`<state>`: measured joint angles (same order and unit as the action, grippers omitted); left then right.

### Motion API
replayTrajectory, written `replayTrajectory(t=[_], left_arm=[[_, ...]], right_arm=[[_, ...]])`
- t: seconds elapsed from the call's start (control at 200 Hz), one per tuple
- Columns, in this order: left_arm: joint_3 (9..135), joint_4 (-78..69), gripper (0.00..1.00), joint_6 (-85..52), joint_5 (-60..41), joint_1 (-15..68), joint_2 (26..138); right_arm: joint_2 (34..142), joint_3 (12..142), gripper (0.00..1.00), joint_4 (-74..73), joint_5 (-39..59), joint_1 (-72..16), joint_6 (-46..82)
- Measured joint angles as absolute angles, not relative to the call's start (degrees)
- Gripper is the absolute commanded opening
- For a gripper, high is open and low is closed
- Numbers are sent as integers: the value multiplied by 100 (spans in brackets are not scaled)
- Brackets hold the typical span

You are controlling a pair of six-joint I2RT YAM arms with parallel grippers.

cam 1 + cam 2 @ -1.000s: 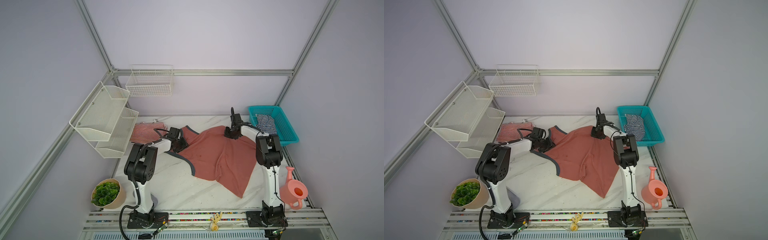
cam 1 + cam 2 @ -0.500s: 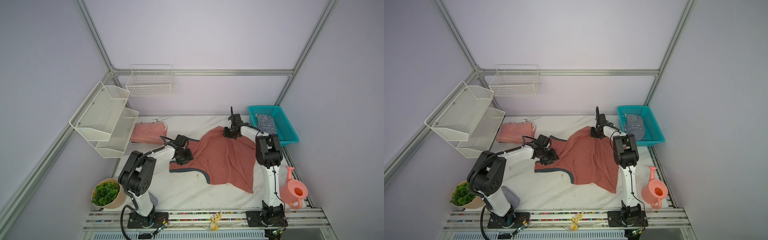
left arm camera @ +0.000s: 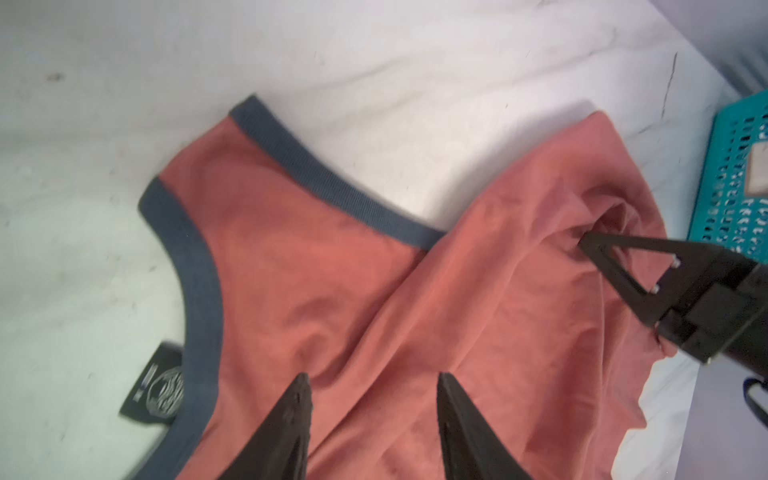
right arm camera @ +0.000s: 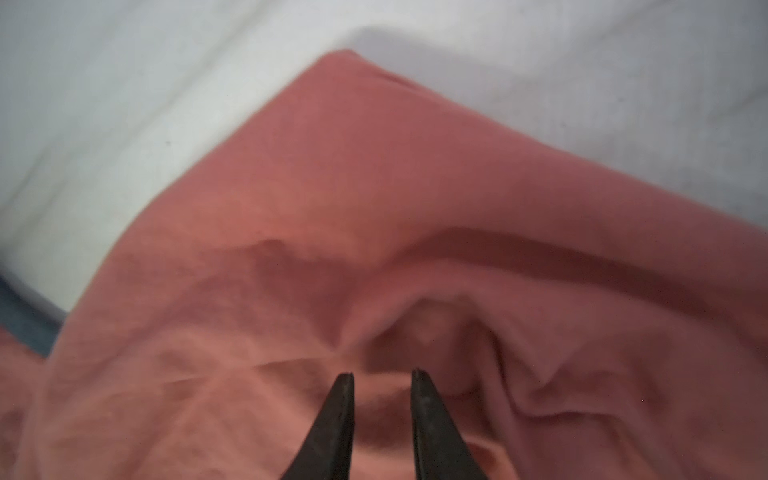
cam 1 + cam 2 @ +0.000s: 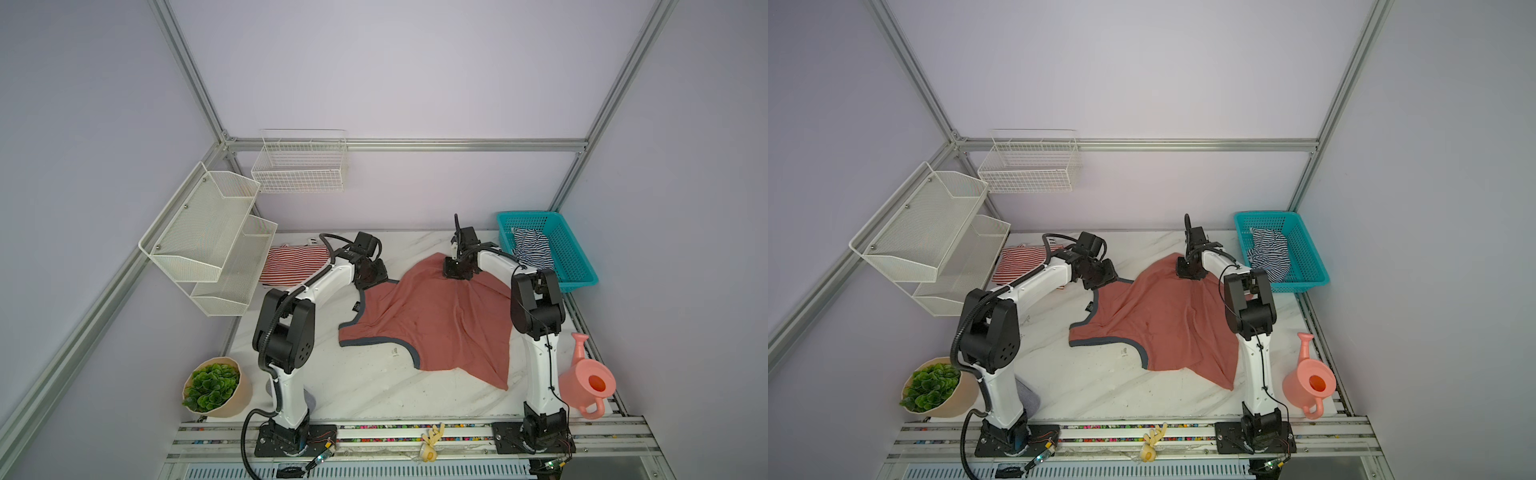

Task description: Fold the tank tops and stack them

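1. A salmon-red tank top (image 5: pixel 440 324) lies spread but rumpled across the middle of the white marbled table (image 5: pixel 374 390), as both top views show. Its dark grey trim (image 5: pixel 374 343) runs along the side toward the left arm, and one corner trails toward the table's near edge.
2. The left gripper (image 3: pixel 374 378) hovers over the shirt's far left corner. Its jaws stand moderately apart, with salmon cloth showing in the gap and nothing pinched between them.
3. The right gripper (image 4: pixel 382 374) sits at the shirt's far edge, its jaws parted by only a narrow gap. A puckered ridge of cloth rises just beyond the tips. In the left wrist view, one of its fingers (image 3: pixel 615 257) touches the fabric at a bunched fold.
4. A black label (image 3: pixel 160 386) sticks out from the shirt's grey-trimmed neck opening.
5. The red-and-white striped tank top (image 5: pixel 291 266) rests as a flat bundle at the far left of the table, beside the white mesh shelves (image 5: pixel 208 237).
6. The navy-and-white striped tank top (image 5: pixel 532 249) lies crumpled inside the teal basket (image 5: pixel 577 266) at the far right.
7. A potted plant (image 5: pixel 212 386) stands near the left arm's base, and a pink watering can (image 5: pixel 590 382) stands by the right arm's base.
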<state>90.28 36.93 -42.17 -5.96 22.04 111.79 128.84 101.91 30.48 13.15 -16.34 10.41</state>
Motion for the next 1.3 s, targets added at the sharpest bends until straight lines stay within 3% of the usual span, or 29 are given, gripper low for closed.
replayTrajectory(t=[0.31, 0.625, 0.89, 1.295], left_arm=[[9767, 3730, 43, -4086, -797, 2189, 12547], [9933, 3627, 43, -4143, -873, 2126, 12761], [9603, 3277, 43, -4300, -880, 1953, 12623], [8322, 2523, 43, -4646, -875, 1575, 11933]], right_arm=[[13008, 11144, 32, 3197, 1424, -2027, 1273], [13616, 11568, 33, 3162, 1586, -2036, 1479], [13587, 10965, 31, 2744, 1584, -2043, 1509], [12401, 8932, 34, 1927, 1433, -2108, 1424]])
